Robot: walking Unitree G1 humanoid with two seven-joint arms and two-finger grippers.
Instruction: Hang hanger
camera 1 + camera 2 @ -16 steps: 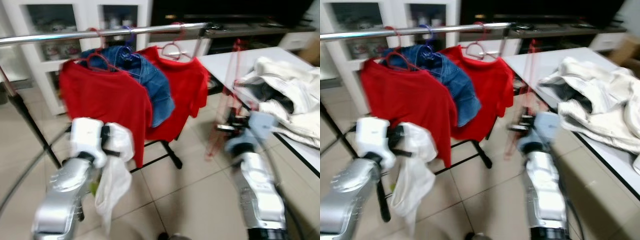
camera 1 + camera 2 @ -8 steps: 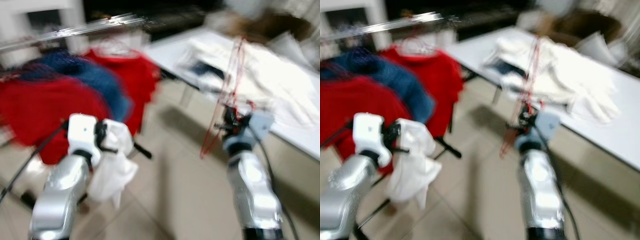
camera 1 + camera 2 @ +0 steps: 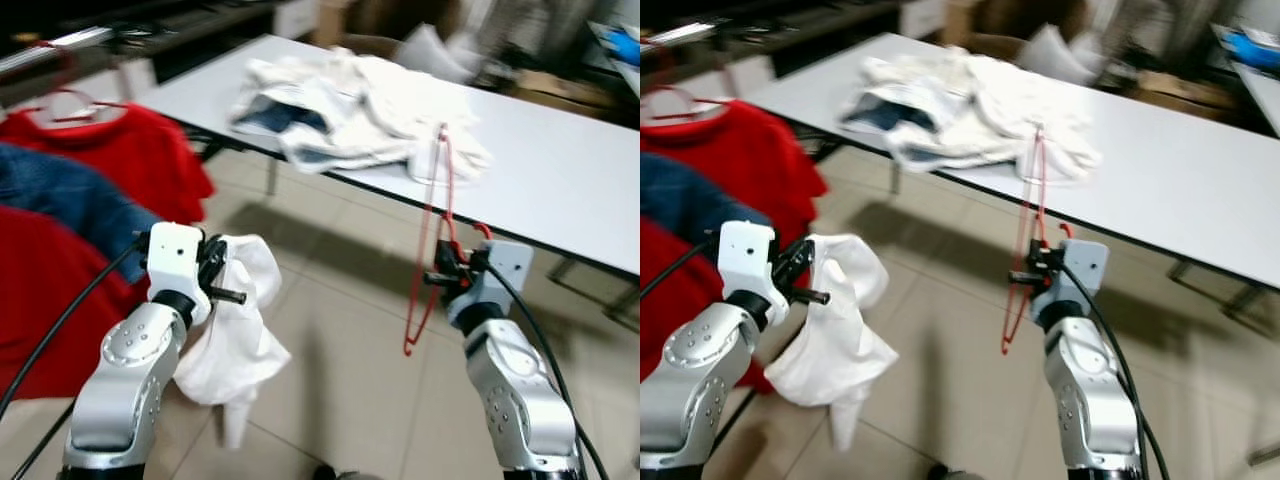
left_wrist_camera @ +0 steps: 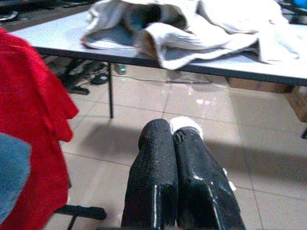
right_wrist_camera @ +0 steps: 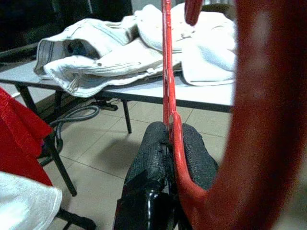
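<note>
A thin red wire hanger [image 3: 412,320] stands upright in front of me, and my right gripper [image 3: 447,276] is shut on it near its hook. In the right wrist view the hanger [image 5: 167,72] runs up from between the black fingers [image 5: 151,148]. My left gripper [image 3: 222,283] is shut on a white garment [image 3: 235,340] that hangs limp below it. A bit of white cloth [image 4: 184,123] peeks past the closed fingers [image 4: 156,158] in the left wrist view. The rack's metal rail [image 3: 50,45] is at the far upper left.
A red shirt [image 3: 130,160] on a red hanger and a blue denim garment [image 3: 60,200] hang on the rack at the left. A white table [image 3: 560,180] with a pile of white clothes [image 3: 350,100] stands ahead and right. Tiled floor lies between them.
The whole view has swung right: the rack has slid to the left edge and the table now stands ahead. Both grippers keep their holds.
</note>
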